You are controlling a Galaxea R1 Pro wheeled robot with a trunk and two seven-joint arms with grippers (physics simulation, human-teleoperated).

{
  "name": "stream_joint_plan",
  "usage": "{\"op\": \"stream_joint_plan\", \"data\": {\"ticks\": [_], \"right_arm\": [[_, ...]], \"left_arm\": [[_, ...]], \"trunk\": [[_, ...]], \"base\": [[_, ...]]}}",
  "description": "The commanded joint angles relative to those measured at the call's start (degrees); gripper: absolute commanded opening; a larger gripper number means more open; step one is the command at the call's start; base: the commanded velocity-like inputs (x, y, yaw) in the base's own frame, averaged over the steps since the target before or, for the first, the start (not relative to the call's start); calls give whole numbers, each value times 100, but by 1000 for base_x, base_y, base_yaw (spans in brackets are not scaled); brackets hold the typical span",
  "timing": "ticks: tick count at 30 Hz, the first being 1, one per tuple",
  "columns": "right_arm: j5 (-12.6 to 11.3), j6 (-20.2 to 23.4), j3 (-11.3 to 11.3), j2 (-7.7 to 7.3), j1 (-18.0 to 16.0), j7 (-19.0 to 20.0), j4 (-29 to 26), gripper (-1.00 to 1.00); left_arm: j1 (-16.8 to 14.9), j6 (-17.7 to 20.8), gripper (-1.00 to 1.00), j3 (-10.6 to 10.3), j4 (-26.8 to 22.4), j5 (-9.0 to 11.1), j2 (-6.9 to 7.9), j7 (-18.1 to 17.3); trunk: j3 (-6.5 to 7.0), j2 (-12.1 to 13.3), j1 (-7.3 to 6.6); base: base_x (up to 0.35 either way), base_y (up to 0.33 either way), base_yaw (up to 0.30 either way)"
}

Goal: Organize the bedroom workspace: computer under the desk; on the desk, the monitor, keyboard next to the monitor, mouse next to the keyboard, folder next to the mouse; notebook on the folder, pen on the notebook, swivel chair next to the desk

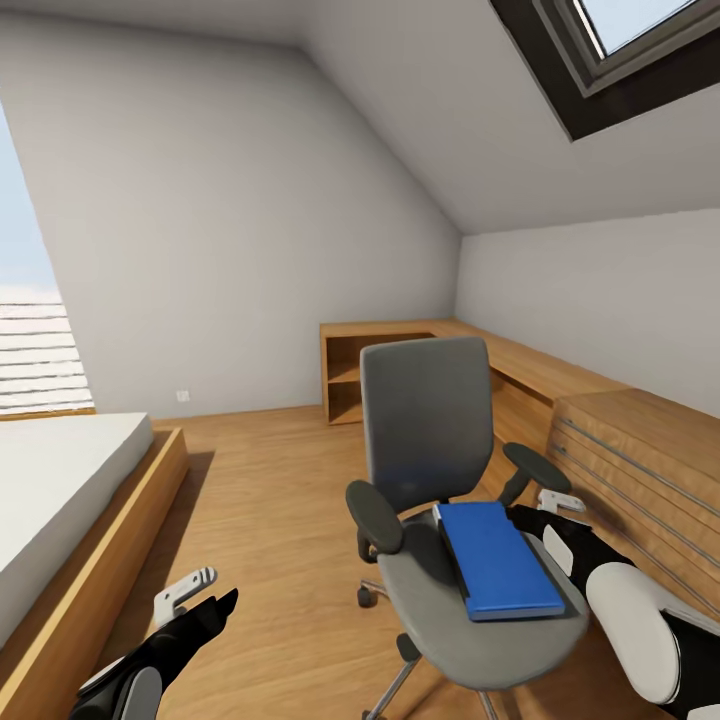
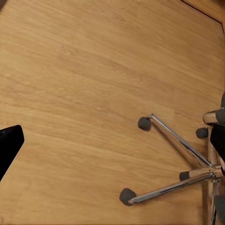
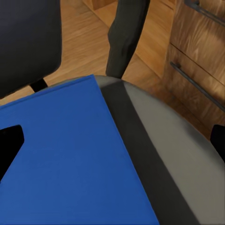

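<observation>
The grey swivel chair with black armrests stands in the middle of the wood floor, facing me. The blue folder lies flat on its seat, toward the seat's right side. My right gripper hovers by the chair's right armrest, just above the folder's far right corner. Seen from the right wrist, the right gripper is open, its fingertips spread over the folder and the grey seat. Low at the left, my left gripper is open over bare floor, and its wrist camera sees the chair's chrome base.
A bed in a wooden frame runs along the left. A low light-wood shelf unit lines the far wall, and a drawer unit stands close to the chair's right. Open floor lies between bed and chair.
</observation>
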Motion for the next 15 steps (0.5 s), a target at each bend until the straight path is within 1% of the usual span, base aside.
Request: {"op": "stream_joint_plan", "data": {"ticks": [1,15], "right_arm": [[58,32,-42,3,-3,6,-9,100],[60,32,-41,3,-3,6,-1,100]], "left_arm": [[-4,29,100,6,-6,63,-3,40],[-4,45,100,32,-4,87,-9,57]], "trunk": [[-6,-3,0],[-6,-3,0]], "base": [[36,0,0],[6,0,0]]}}
